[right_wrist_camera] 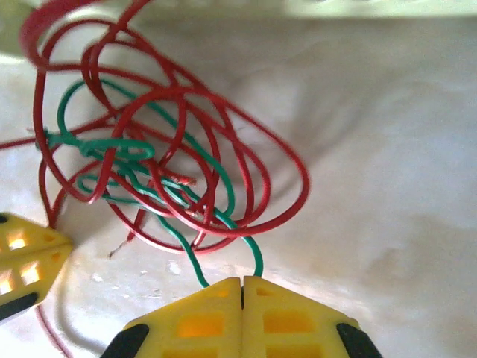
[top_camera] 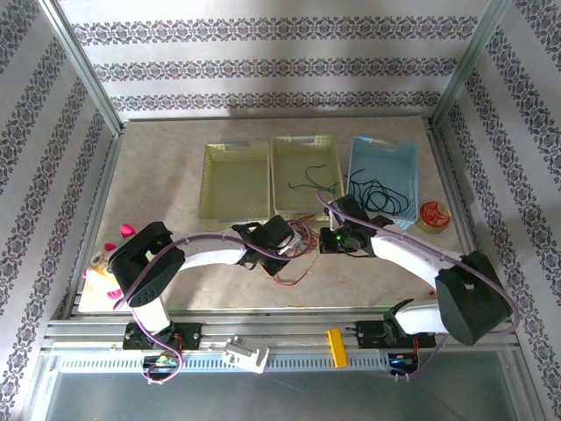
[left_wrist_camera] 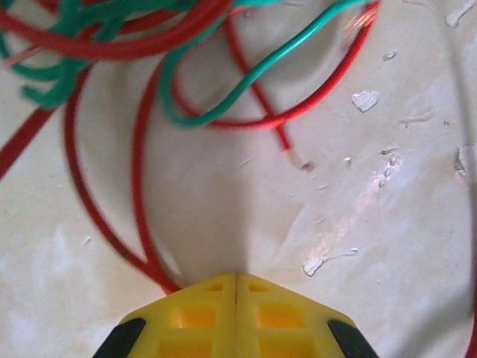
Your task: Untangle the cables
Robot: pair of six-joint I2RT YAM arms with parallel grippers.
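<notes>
Wire tangle (top_camera: 302,248) at the centre of the table (top_camera: 166,175), pinched from both sides.
Left wrist view: the left gripper (left_wrist_camera: 235,277), bottom centre, is clenched on the red wire (left_wrist_camera: 139,186) that runs up the left side. Right wrist view: the right gripper (right_wrist_camera: 241,282) is clamped on the green wire (right_wrist_camera: 179,253), which is knotted with red loops at upper left. The print on the round red tin (top_camera: 433,216) is too small to read.

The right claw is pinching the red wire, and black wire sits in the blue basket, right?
Not quite: the right gripper is shut on the green wire, as the right wrist view shows. Black wire does lie in the blue basket.
</notes>
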